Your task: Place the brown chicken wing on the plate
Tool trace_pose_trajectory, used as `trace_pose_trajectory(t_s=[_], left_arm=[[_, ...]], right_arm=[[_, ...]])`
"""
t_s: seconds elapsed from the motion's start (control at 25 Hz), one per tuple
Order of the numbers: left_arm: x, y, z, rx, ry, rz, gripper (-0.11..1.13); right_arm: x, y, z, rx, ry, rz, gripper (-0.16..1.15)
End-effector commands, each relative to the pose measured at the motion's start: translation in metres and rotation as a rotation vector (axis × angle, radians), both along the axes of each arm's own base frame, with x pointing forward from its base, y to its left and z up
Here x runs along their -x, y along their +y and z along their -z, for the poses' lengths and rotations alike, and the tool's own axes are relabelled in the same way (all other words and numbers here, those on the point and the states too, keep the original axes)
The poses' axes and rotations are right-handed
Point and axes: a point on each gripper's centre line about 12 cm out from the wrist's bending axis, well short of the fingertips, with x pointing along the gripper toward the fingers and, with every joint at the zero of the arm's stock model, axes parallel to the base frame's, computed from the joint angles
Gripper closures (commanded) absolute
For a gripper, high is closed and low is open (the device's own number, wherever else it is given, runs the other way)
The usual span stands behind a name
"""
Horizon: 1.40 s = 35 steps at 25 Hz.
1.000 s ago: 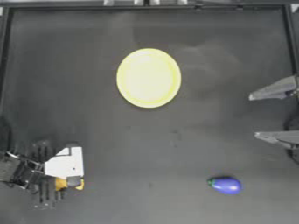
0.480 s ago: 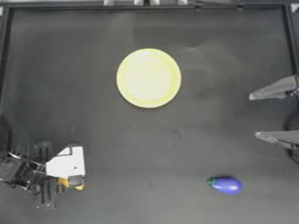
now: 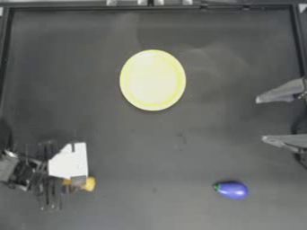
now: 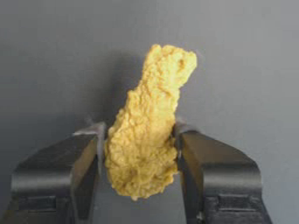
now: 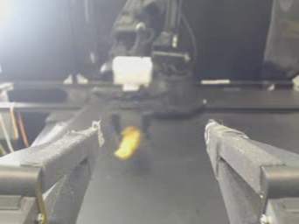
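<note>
The left tool (image 4: 140, 140) has its jaws closed against the brown chicken wing (image 4: 146, 131), gripping the thick end so the narrow end juts forward. The plate (image 3: 152, 80) lies well beyond. The right tool (image 3: 285, 117) waits wide open, empty.

no readable text, labels or numbers

left gripper (image 4: 140, 144) jaws clamped, right gripper (image 5: 152, 131) jaws spread
</note>
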Motion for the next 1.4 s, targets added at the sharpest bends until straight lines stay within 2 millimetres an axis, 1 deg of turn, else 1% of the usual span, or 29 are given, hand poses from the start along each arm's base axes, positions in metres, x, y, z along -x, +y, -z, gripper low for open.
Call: trace_pose_trajectory(t_s=[0.04, 0.16, 0.28, 0.44, 0.64, 0.8, 1.04, 1.16, 1.4], left_arm=[[-0.011, 0.021, -0.041, -0.044, -0.124, -0.022, 0.70], [-0.015, 0.041, -0.056, -0.080, -0.152, -0.054, 0.70], [-0.019, 0.062, -0.067, -0.116, -0.175, -0.069, 0.70], [-0.030, 0.092, -0.084, -0.179, -0.205, -0.081, 0.72], [-0.048, 0.127, -0.095, -0.271, -0.203, -0.056, 0.76], [-0.070, 0.159, -0.090, -0.307, -0.182, -0.060, 0.77], [-0.098, 0.196, -0.082, -0.331, -0.170, -0.036, 0.77], [-0.110, 0.214, -0.072, -0.316, -0.154, -0.031, 0.77], [-0.130, 0.235, -0.053, -0.303, -0.141, -0.001, 0.78]], right_arm=[[-0.002, 0.000, -0.002, -0.003, -0.014, 0.001, -0.02], [-0.002, 0.000, -0.001, -0.001, -0.012, 0.001, -0.02], [-0.002, 0.000, -0.002, 0.002, -0.014, 0.001, -0.02], [-0.002, 0.000, -0.001, -0.001, -0.012, 0.002, -0.02], [-0.002, 0.000, -0.002, -0.003, -0.014, 0.002, -0.02], [-0.002, 0.000, -0.002, -0.003, -0.014, 0.002, -0.02], [-0.002, 0.000, -0.001, -0.003, -0.012, 0.002, -0.02], [-0.002, 0.000, -0.001, -0.003, -0.011, 0.002, -0.02], [-0.002, 0.000, -0.001, -0.003, -0.009, 0.002, -0.02]])
